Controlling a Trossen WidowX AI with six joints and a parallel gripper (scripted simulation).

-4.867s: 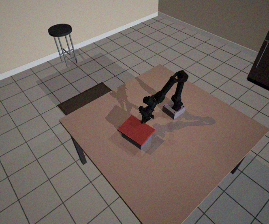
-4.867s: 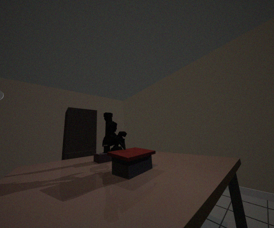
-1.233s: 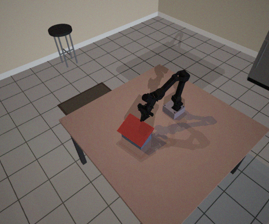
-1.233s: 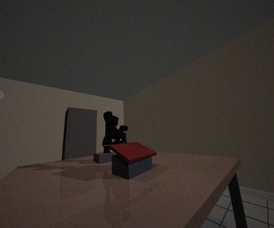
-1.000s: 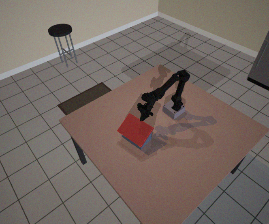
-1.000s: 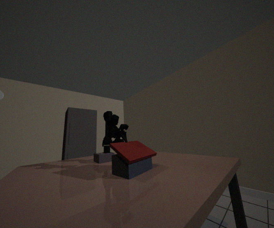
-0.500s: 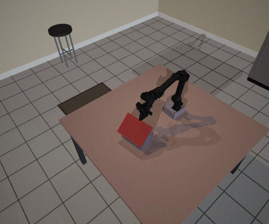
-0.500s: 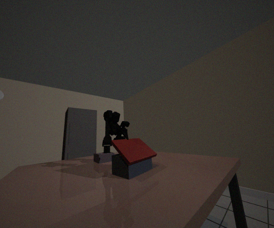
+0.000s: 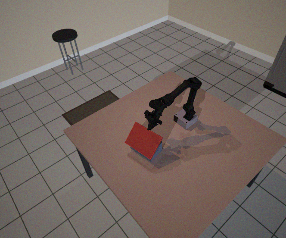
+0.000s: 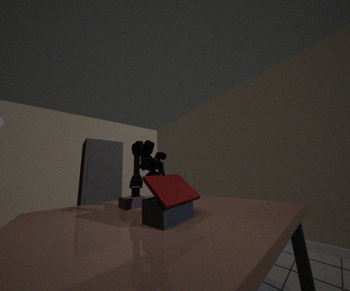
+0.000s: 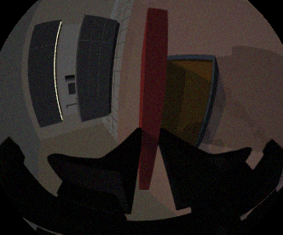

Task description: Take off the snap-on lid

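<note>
Arm rising from base, bent at the elbow and reaching down to the lid's raised edge, gripper clamped on that edge. Lid steeply tilted, high side at the gripper, low side resting on the far rim of box, which sits on table with its interior partly exposed. One arm, one lid, one box, one table; one stool on the floor.

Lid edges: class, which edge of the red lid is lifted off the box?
The edge nearest the robot base, pinched by the gripper; the red lid tilts, its opposite edge low on the box.
</note>
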